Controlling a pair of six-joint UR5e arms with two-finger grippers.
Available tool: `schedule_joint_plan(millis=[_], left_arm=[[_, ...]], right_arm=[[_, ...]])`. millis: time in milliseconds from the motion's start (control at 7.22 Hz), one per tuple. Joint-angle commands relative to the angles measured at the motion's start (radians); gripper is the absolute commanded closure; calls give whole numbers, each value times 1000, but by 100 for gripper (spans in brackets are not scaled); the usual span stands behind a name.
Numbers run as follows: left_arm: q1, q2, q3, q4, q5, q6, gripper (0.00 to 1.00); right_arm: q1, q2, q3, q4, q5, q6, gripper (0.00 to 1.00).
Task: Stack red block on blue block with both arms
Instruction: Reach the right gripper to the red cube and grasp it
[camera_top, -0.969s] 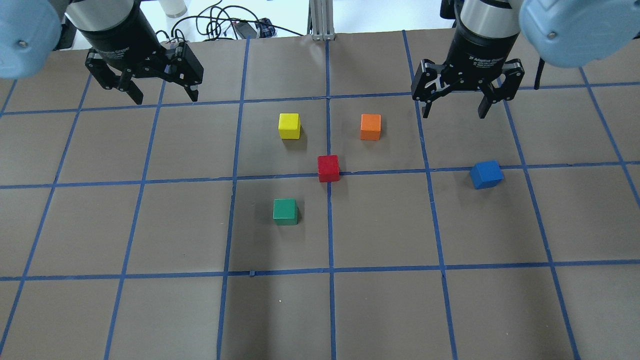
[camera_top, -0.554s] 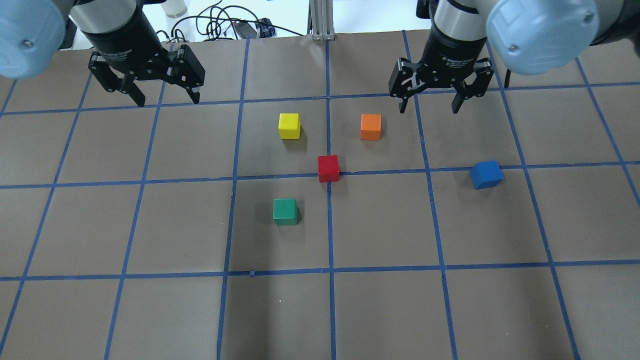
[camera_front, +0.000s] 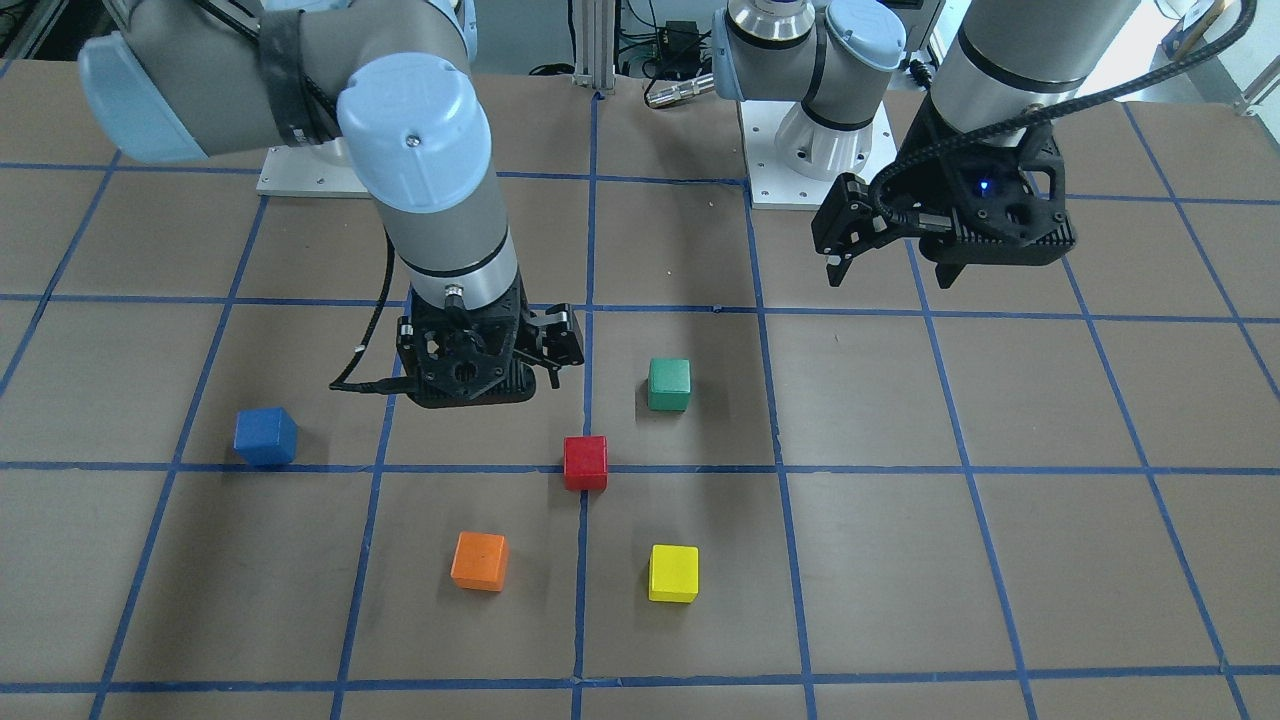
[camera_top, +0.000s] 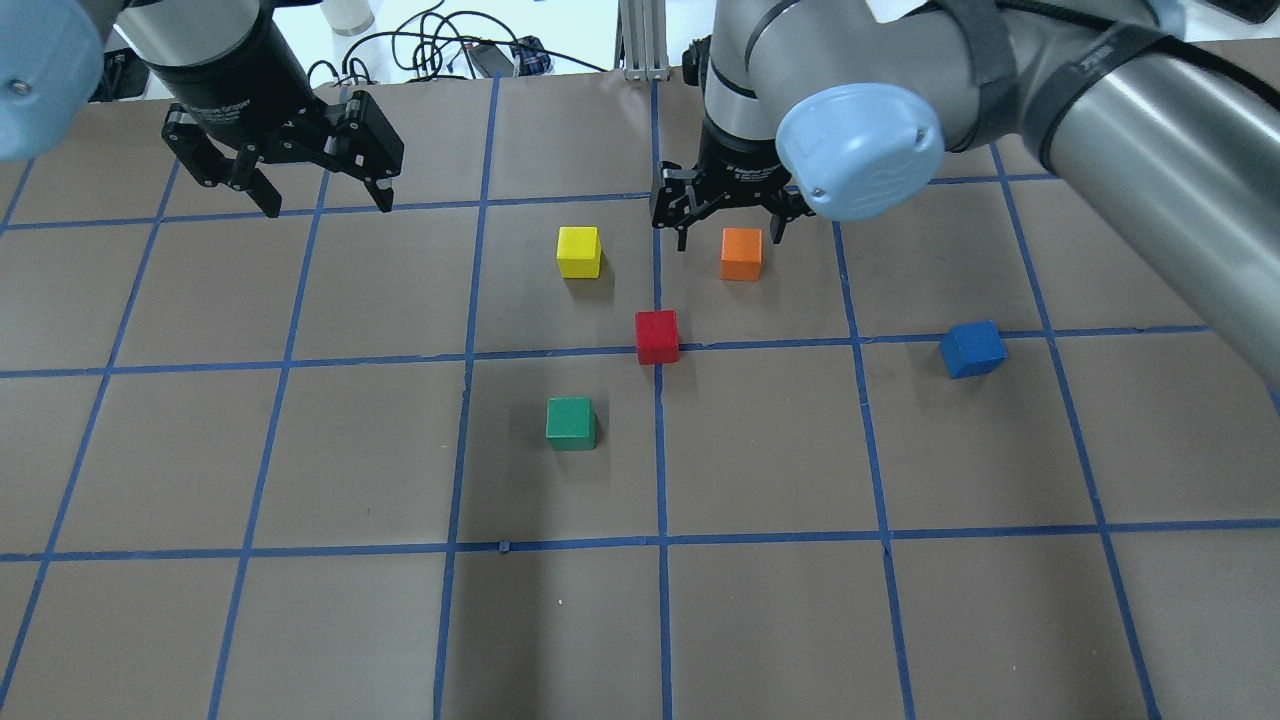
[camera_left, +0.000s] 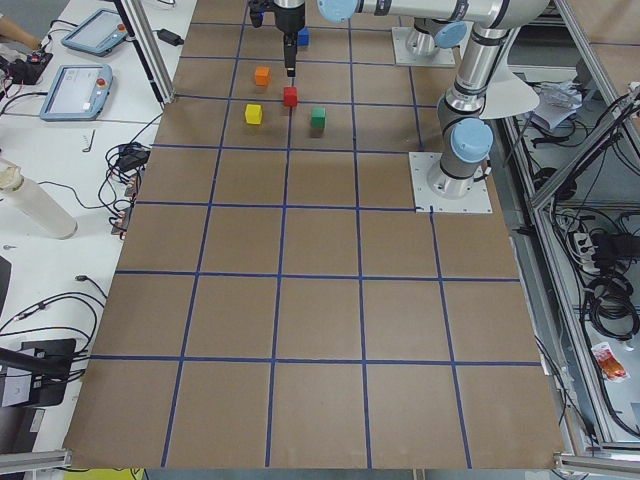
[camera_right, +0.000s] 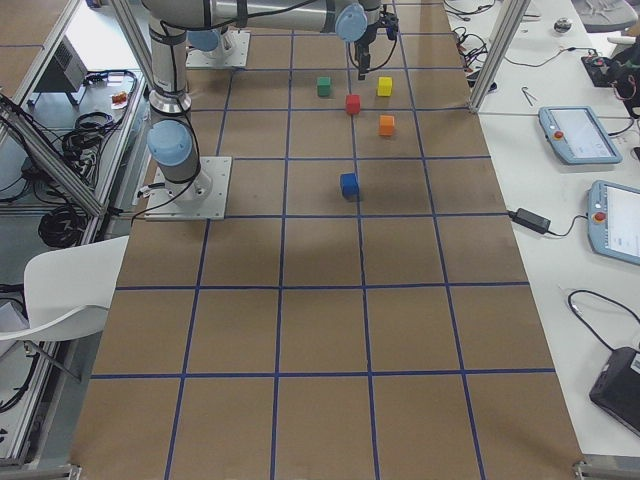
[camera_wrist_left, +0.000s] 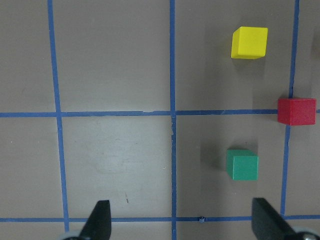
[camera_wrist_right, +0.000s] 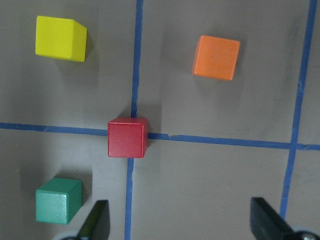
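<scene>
The red block (camera_top: 657, 337) sits on a blue tape crossing at the table's middle, also in the front view (camera_front: 585, 462) and right wrist view (camera_wrist_right: 127, 137). The blue block (camera_top: 972, 348) lies alone to its right, apart from it (camera_front: 265, 437). My right gripper (camera_top: 730, 235) is open and empty, hovering high near the red and orange blocks; its fingers (camera_wrist_right: 97, 220) frame the bottom of the right wrist view. My left gripper (camera_top: 328, 208) is open and empty above the far left of the table (camera_front: 890, 278); its wrist view shows the red block (camera_wrist_left: 296, 110) at the right edge.
A yellow block (camera_top: 579, 251), an orange block (camera_top: 741, 253) and a green block (camera_top: 570, 423) stand around the red one, each about a block's width or more away. Cables (camera_top: 440, 45) lie beyond the table's far edge.
My right arm has swung left toward the table's middle, from the far right to over the orange block area. My left gripper has barely shifted. No block has moved.
</scene>
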Motion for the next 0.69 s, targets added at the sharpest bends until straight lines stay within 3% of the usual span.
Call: schedule_joint_plan(millis=[0,138,554], left_arm=[[-1,3,0,-2,-7,0,0],[-1,-6,0,-2,-7,2,0],[-1,-4,3,1,-10,-5,0]], right_arm=[[36,87,2,-93,1,79,0],[59,133,0,-151,0,82,0],[73,202,3,-158,0,81,0]])
